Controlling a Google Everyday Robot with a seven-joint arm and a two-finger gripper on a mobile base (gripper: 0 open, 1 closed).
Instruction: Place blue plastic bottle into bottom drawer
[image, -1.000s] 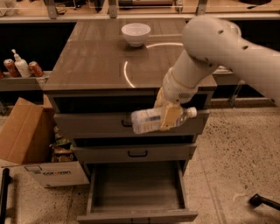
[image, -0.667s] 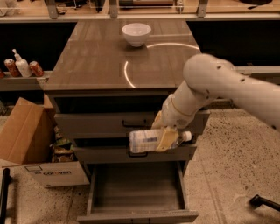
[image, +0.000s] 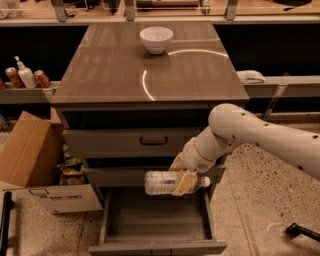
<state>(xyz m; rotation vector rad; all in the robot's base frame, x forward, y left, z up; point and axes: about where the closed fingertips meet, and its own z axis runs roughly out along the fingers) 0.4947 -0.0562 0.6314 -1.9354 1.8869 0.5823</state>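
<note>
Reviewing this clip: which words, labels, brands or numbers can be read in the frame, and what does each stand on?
"corovan" (blurred, so the spelling is uncertain): dark print on the white side of the cardboard box.
Bottle label: too blurred to read. The pincer holds the bottle sideways over the open bottom drawer.
Red cans and pump bottle: too small to read.

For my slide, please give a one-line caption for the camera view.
The end effector holds the blue plastic bottle sideways over the open bottom drawer.
</note>
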